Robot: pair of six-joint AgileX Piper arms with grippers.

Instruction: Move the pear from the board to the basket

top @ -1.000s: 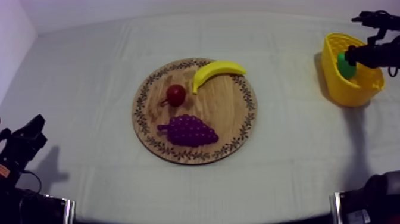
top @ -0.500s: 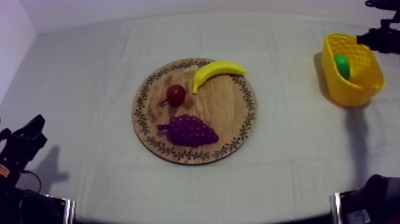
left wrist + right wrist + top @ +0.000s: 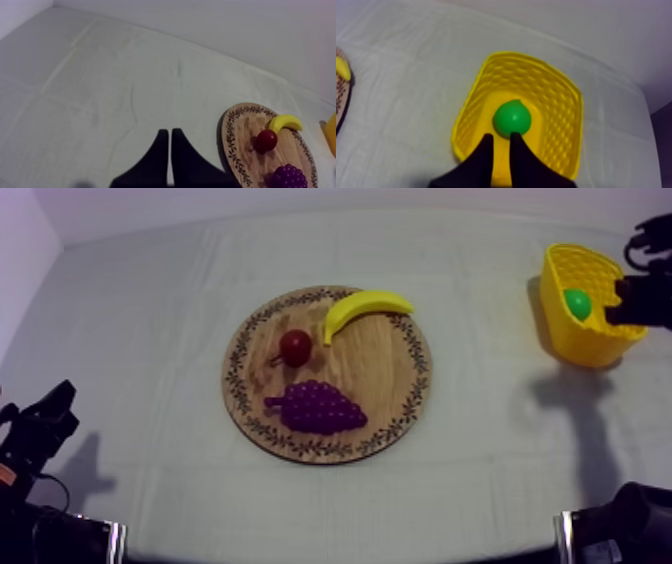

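Judging from the scene, remaining step: to take the right gripper (image 3: 501, 141) away from the yellow basket (image 3: 563, 100) without disturbing it. Pear (image 3: 512, 118) already inside, resting on the basket floor near the middle, free of the fingers. Right fingers a little apart, gripping nothing, tips just beside the pear.

To do it well: lift straight up first, keep the fingers apart, avoid brushing the basket rim, and only then swing away.

In the top view, basket at about 2 o'clock from the wooden board (image 3: 385, 393), right gripper over its 3 o'clock wall. Left gripper (image 3: 167, 134) pressed together as a narrow wedge, holding nothing, resting at about 8 o'clock from the board. On the board: banana (image 3: 365, 306), bunch of grapes (image 3: 318, 408), small red fruit (image 3: 295, 346).

Pear orientation: looks nearly round from above, with a small tip toward the far wall of the basket. Long axis probably standing steep, tilted slightly that way, but hard to tell surely.
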